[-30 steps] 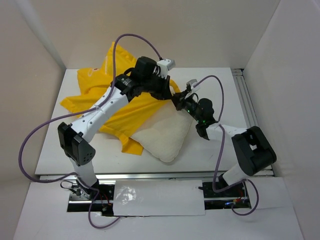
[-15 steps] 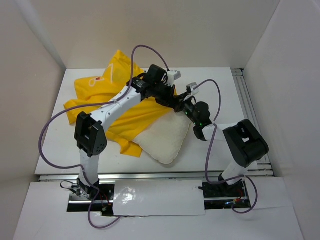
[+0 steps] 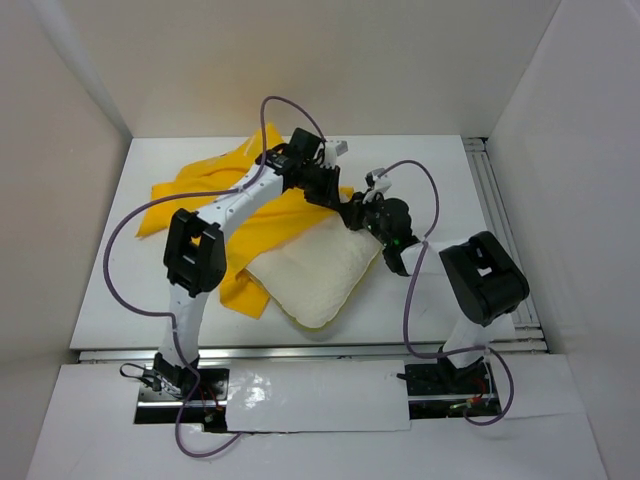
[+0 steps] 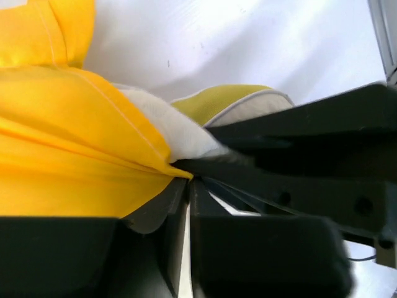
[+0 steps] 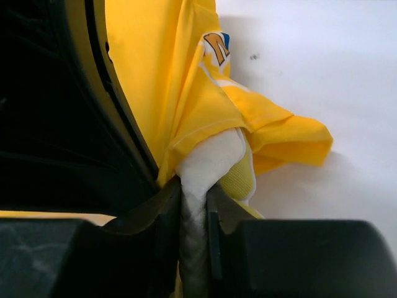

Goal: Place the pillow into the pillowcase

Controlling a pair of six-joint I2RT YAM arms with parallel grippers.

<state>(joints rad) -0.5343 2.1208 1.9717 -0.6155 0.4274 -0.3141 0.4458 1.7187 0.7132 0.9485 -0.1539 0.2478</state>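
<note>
The cream-white pillow (image 3: 312,277) lies tilted at the table's middle, its far corner tucked under the yellow pillowcase (image 3: 200,190), which is crumpled toward the back left. My left gripper (image 3: 337,196) is shut on the pillowcase's hem; the left wrist view shows yellow cloth (image 4: 80,155) pinched at the closed jaws with pillow (image 4: 180,133) beside it. My right gripper (image 3: 362,212) is shut on the pillow's corner; the right wrist view shows white fabric (image 5: 208,164) squeezed between the jaws, pillowcase (image 5: 180,81) draped over it. The two grippers meet at that corner.
White walls enclose the table (image 3: 440,180) at the back and both sides. A metal rail (image 3: 495,200) runs along the right edge. Purple cables (image 3: 130,240) loop from both arms. The pillowcase's lettering (image 5: 217,46) shows in the right wrist view.
Both grippers moved down together. The left arm folded in, the pillowcase uncovered more of the pillow's left side, and the pillow shifted left.
</note>
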